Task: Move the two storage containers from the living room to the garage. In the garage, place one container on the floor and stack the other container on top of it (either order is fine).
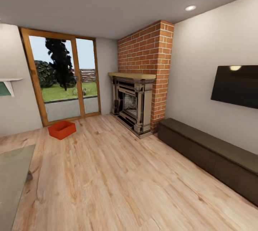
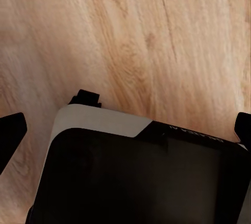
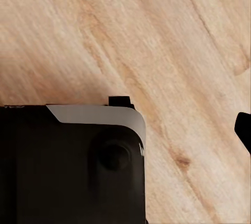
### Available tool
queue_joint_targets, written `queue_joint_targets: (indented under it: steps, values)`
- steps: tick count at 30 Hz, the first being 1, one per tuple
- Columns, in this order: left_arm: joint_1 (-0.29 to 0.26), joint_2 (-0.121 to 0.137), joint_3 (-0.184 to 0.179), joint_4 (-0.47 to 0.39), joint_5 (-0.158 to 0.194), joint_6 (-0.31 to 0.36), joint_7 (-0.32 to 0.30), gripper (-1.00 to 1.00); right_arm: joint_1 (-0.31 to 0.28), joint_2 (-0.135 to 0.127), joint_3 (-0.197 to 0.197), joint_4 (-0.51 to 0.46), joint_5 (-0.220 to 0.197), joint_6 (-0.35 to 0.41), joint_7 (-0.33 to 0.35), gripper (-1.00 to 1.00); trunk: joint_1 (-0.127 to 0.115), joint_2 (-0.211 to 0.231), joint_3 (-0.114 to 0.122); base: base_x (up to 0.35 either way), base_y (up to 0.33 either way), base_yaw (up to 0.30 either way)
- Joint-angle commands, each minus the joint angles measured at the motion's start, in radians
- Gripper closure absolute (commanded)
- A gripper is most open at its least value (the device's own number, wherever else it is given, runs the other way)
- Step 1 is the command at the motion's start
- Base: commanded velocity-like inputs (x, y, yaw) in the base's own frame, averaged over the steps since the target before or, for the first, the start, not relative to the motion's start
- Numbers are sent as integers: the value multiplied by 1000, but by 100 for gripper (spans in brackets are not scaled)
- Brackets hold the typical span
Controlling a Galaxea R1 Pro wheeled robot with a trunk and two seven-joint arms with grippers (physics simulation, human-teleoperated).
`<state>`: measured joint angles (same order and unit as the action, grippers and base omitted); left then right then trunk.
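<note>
One orange-red storage container (image 1: 62, 129) sits upright on the light wood-plank floor (image 1: 118, 177) of the living room, far ahead to the left, just in front of the glass patio door (image 1: 64, 80). Its open top faces up and it looks empty. The left wrist view looks down on my left gripper (image 2: 127, 130), whose black fingertips (image 2: 10, 135) are spread wide over the planks and my own dark base (image 2: 136, 177), with nothing held. In the right wrist view my right gripper (image 3: 125, 130) hangs the same way, one fingertip (image 3: 243, 130) showing at the frame's edge. The garage is out of view.
A brick fireplace (image 1: 134, 103) stands straight ahead against the far wall. A long low dark cabinet (image 1: 211, 152) runs along the right wall under a wall TV (image 1: 234, 85). A glass-topped table (image 1: 14, 173) juts in at lower left. A white shelf (image 1: 9, 82) hangs on the left wall.
</note>
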<state>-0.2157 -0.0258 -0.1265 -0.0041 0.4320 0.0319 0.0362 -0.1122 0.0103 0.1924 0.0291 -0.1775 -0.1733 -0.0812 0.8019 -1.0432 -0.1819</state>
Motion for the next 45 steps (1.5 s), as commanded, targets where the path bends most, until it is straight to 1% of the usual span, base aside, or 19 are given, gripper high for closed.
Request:
queue_joint_targets:
  steps: [1, 15, 19, 37, 45]
  values:
    - [-1, 0, -8, 0, 8, 3, 4, -100, -1, 0, 9, 3, -10, -6, -2, -100, 1, -1, -1, 332, 0, 278]
    - [-1, 0, -8, 0, 8, 3, 4, -100, -1, 0, 9, 3, -10, -6, 0, -100, 1, -1, -1, 332, 0, 267]
    - [-1, 0, -8, 0, 8, 3, 4, -100, -1, -1, 9, 3, -9, -6, 9, -100, 1, -1, -1, 331, 0, 68]
    - [-1, 0, -8, 0, 8, 0, 4, -100, -1, 1, 4, 3, -8, -8, 10, -100, 1, -1, -1, 332, 0, 3]
    - [-1, 0, -8, 0, 8, 0, 4, -100, -1, 1, 5, 3, -10, -8, 9, -100, 1, -1, -1, 331, 0, 193]
